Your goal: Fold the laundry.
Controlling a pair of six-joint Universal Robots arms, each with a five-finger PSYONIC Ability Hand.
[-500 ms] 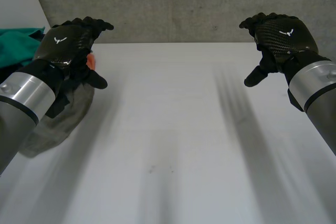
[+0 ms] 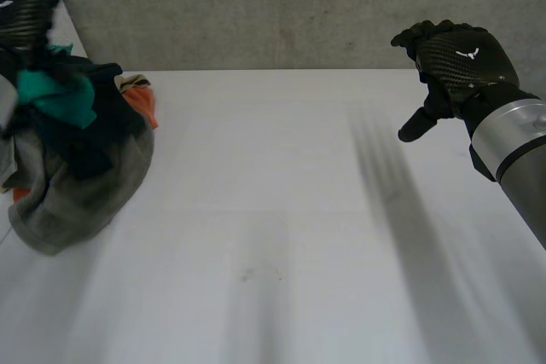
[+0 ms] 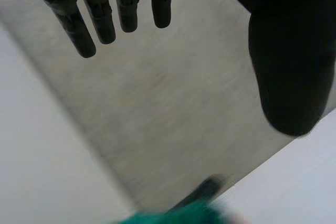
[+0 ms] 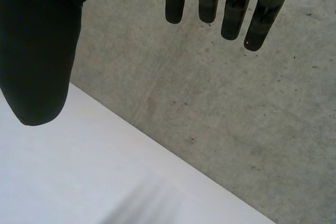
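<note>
On the table (image 2: 281, 210) slumps rumpled laundry (image 2: 77, 176) — left hand (image 2: 19, 6), right hand (image 2: 461, 57) splayed; empty.

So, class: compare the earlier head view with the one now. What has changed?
The left hand has pulled away to the left, off the laundry pile, open and empty. The pile now lies uncovered. The right hand stayed open above the table.

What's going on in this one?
Folding has not begun. A heap of mixed laundry sits at the left edge of the white table. The left hand is raised above the heap, fingers straight and empty. The right hand hovers open over the table's far right, holding nothing.
</note>
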